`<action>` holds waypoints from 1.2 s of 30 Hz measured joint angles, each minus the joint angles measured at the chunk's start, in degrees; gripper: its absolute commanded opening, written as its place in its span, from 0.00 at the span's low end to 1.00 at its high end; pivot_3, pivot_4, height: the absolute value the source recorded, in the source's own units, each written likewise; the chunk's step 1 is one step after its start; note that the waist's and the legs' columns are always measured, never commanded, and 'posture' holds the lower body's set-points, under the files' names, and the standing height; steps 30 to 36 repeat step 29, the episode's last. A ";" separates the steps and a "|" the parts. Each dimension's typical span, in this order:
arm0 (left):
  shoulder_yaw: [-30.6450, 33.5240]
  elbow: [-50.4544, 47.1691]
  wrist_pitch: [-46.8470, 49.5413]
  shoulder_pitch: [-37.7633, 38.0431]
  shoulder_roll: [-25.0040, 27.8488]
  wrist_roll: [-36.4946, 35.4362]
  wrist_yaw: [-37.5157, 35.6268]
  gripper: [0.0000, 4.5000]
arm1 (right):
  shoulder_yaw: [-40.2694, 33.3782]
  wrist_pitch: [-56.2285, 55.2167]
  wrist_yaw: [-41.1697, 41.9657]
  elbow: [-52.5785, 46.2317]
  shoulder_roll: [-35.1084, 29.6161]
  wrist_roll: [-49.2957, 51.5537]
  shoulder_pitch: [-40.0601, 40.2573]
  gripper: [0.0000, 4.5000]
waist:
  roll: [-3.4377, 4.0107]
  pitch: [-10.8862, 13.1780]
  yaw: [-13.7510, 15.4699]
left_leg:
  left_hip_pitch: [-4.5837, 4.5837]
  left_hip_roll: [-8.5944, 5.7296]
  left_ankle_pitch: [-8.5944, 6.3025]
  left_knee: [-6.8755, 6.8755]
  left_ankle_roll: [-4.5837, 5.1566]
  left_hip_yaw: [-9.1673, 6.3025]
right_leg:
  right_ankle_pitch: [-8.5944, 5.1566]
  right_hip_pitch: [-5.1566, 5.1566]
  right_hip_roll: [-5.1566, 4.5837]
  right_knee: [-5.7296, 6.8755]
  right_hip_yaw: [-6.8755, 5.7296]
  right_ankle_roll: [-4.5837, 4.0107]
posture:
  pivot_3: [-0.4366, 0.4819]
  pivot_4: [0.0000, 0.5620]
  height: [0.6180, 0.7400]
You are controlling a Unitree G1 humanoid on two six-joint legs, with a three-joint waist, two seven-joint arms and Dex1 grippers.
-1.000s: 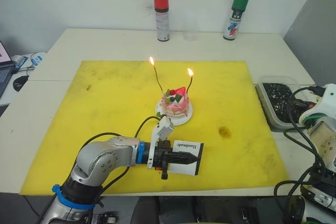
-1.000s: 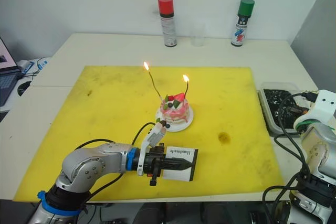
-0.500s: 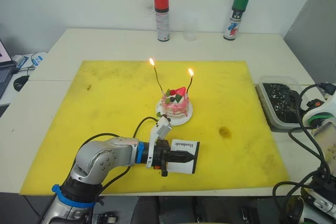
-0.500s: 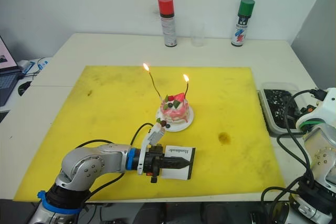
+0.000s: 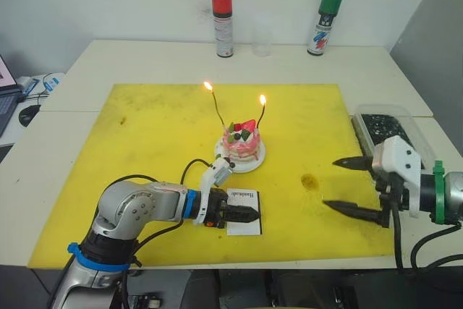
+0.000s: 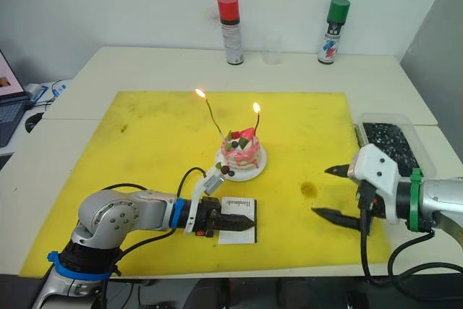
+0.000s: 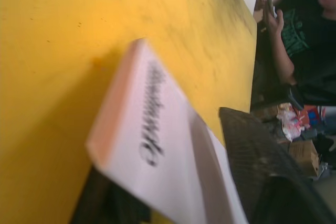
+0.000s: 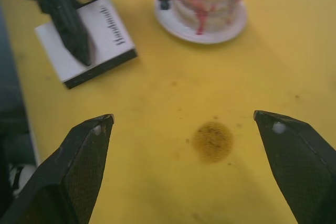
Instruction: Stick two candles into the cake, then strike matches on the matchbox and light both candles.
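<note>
Clear tray (image 5: 387, 115) of dark bits beside yellow mat (image 5: 145, 150)

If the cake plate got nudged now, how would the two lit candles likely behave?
The candles are very thin and already bend above the cake, so they would probably wobble or lean. They seem to be held in soft cream, so they may well tip. The small plate looks light and would probably slide on the yellow mat.

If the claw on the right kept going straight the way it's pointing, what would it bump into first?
Probably nothing soon. The right gripper is open and points across the yellow mat, toward the gap between the cake and the matchbox by the left gripper. Depth is unclear, so the matchbox could come first.
</note>
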 measured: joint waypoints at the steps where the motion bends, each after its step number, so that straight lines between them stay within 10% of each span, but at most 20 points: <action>1: -0.26 -0.31 -0.07 -0.13 0.47 0.00 -0.47 0.73 | 0.47 -0.42 0.83 0.01 -0.36 0.05 -0.01 1.00 | -0.01 -0.01 0.00 | 0.00 0.01 0.00 0.00 0.00 -0.01 | 0.00 0.00 0.00 0.00 0.00 0.00 | 0.48 0.27 1.00; 5: -0.32 -2.44 -0.11 -0.21 2.12 -0.24 -1.70 0.99 | 1.93 -2.45 2.80 0.44 -1.22 0.02 -0.34 1.00 | -0.02 0.00 0.00 | 0.00 0.04 0.00 -0.01 0.00 -0.02 | -0.01 -0.01 0.02 0.01 -0.01 -0.01 | 0.48 0.27 1.00; 13: 7.95 -11.11 -2.50 1.33 16.86 -1.13 -5.74 0.99 | 1.90 -3.96 4.44 2.52 -2.23 1.19 -4.66 1.00 | -0.14 0.10 0.05 | -0.04 0.06 -0.01 -0.05 -0.01 0.06 | -0.04 -0.09 -0.02 -0.04 0.01 -0.08 | 0.48 0.27 1.00; 22: 19.55 -10.14 -29.51 12.61 29.72 12.88 -17.19 0.99 | 1.33 -9.42 7.33 11.79 -2.39 1.21 -12.41 1.00 | -0.12 0.17 0.37 | -0.04 0.08 -0.01 -0.14 -0.01 0.09 | -0.21 -0.15 -0.10 -0.04 -0.06 -0.39 | 0.48 0.27 1.00; 36: 26.84 -1.71 -38.86 16.00 30.98 18.39 -20.78 0.99 | 2.61 -13.27 12.69 20.94 -6.80 -1.37 -18.11 1.00 | -0.07 0.20 0.20 | -0.04 0.14 -0.04 -0.15 0.03 0.35 | -0.20 -0.20 -0.31 -0.05 -0.01 -0.35 | 0.48 0.27 1.00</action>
